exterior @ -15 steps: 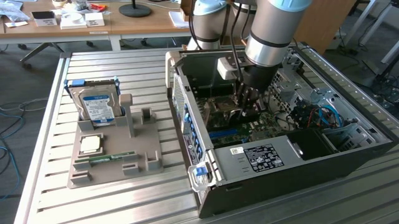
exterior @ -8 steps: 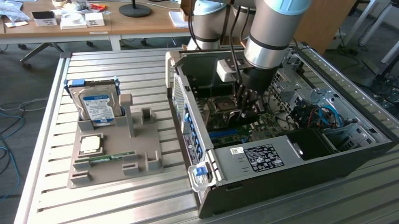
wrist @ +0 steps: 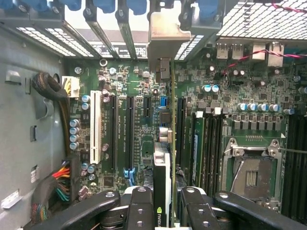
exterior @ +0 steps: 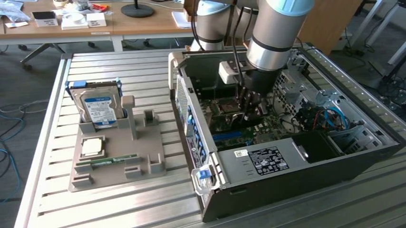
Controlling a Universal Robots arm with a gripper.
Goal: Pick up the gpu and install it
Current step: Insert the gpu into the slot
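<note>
One gpu (wrist: 162, 184), pinched edge-on in your jaws, stands upright over the motherboard (wrist: 134, 96) inside the open case (exterior: 304, 190), with its bracket (wrist: 165, 33) at the rear slot openings. The case sits by the worktop (exterior: 114, 209) edge on the exterior view's right. Can't tell if it's seated. Keep the card square to its slot, press evenly, and don't rock it.

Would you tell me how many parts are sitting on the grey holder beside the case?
3 on the holder: a hard drive upright at its far end, a silver chip flat in the middle, a green memory stick lying just nearer. None seems hidden.
</note>
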